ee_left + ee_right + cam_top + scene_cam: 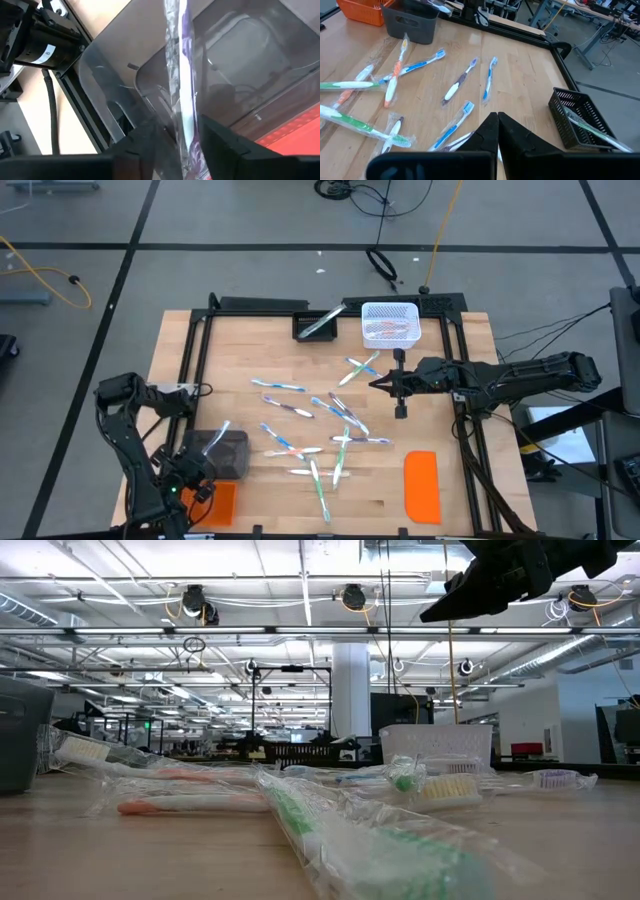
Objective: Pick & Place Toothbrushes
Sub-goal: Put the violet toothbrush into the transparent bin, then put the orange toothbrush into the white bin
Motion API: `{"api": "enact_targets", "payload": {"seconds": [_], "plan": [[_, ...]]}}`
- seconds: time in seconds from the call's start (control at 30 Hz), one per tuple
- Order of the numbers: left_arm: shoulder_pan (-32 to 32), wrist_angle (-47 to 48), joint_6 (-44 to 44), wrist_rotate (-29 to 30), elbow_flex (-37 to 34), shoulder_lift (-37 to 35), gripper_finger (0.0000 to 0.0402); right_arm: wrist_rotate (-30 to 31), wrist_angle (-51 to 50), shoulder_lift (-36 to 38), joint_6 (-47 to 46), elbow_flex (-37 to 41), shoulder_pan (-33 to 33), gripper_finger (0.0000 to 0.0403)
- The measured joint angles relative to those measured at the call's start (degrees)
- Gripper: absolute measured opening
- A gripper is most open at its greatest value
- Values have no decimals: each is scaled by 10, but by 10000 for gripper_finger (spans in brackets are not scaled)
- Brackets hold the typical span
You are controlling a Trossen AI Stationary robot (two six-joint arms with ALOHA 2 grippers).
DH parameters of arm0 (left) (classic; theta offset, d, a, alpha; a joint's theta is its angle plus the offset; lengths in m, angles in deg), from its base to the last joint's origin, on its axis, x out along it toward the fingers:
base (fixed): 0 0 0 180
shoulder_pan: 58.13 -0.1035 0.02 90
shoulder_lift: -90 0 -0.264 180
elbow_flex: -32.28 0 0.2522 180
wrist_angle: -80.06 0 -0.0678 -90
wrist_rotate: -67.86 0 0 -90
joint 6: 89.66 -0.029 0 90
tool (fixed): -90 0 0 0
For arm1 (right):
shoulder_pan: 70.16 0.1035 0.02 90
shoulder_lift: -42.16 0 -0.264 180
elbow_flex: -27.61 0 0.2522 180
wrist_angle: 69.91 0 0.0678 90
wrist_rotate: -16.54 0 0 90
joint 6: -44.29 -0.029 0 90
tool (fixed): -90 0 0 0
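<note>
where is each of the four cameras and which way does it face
High: overhead, looking straight down; both arms, left gripper over the grey bin.
Low: table height, level across wrapped toothbrushes; an arm overhead.
Left wrist: past its fingers into the bin, wrapped toothbrush between.
Right wrist: over the shut right gripper.
Shared: black basket, also in high.

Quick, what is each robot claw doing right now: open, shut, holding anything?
Left gripper: fingers apart around a wrapped toothbrush over the grey bin.
Right gripper: shut, empty, above the table.
</note>
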Motion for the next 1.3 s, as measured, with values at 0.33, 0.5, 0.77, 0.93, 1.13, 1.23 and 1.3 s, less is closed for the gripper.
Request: {"api": "enact_targets", "payload": {"seconds": [0.33,0.5,0.77,0.93,1.13,1.23,1.3], "plan": [[0,28,2,-56,-5,-2,186,0,0,0,0,0,0,0],[0,30,6,-55,-27,-2,186,0,0,0,0,0,0,0],[0,29,20,45,-2,-7,186,0,0,0,0,0,0,0],[-2,28,4,156,25,-13,186,0,0,0,0,0,0,0],[-45,-28,-71,216,35,-13,186,0,0,0,-2,0,0,0],[-81,-64,-143,216,35,-13,186,0,0,0,-3,0,0,0],[-105,-83,-193,217,35,-13,186,0,0,0,-3,0,0,0]]}}
